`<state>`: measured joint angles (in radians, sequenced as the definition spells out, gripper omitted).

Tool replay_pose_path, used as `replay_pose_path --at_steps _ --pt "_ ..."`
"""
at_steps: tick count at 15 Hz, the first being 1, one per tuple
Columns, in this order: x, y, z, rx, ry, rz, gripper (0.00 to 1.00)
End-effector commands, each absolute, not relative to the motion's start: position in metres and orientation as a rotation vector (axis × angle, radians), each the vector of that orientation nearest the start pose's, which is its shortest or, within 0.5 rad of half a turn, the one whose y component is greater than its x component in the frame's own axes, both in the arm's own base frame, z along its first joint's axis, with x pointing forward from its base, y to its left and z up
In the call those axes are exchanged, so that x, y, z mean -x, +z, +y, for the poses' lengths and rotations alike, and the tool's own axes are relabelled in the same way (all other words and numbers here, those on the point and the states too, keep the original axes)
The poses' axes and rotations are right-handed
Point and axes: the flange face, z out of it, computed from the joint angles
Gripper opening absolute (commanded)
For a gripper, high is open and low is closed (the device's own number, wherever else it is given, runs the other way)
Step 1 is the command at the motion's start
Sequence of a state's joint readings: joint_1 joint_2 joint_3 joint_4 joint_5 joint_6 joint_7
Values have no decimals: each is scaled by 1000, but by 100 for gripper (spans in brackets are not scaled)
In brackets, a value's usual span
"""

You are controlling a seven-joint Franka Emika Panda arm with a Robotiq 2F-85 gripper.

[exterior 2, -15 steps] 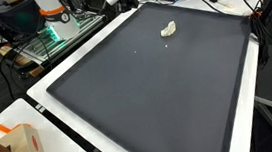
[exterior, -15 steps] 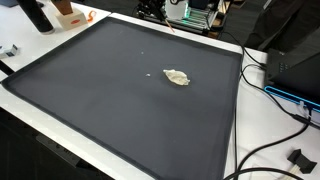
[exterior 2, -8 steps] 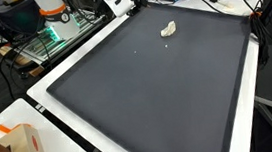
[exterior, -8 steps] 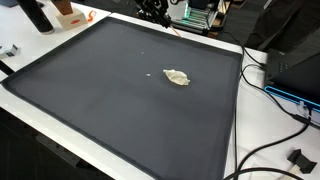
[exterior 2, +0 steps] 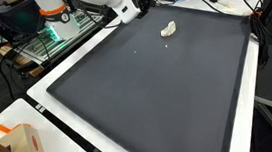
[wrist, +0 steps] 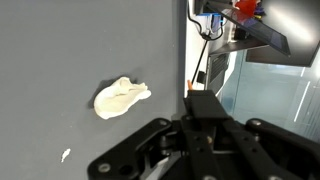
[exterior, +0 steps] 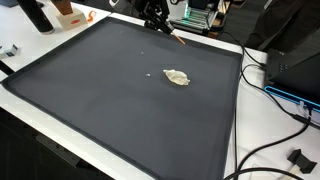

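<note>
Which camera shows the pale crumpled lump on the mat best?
The wrist view: the lump is largest there, its folds visible. In both exterior views the lump is only a small pale blob on the dark mat.

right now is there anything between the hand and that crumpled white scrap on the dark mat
Nothing visible does. The hand hangs over one edge of the dark mat, and the crumpled white scrap lies alone toward the mat's middle, with only bare mat between them.
</note>
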<state>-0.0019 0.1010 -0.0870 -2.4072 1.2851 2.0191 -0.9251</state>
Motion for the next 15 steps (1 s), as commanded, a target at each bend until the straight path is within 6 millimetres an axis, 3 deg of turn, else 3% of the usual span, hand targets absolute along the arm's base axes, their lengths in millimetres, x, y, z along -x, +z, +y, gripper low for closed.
replay_pose_path --at_steps 1,15 --pt "-478 257 16 2059 -171 88 3" --pt "-490 225 33 1995 -208 258 3"
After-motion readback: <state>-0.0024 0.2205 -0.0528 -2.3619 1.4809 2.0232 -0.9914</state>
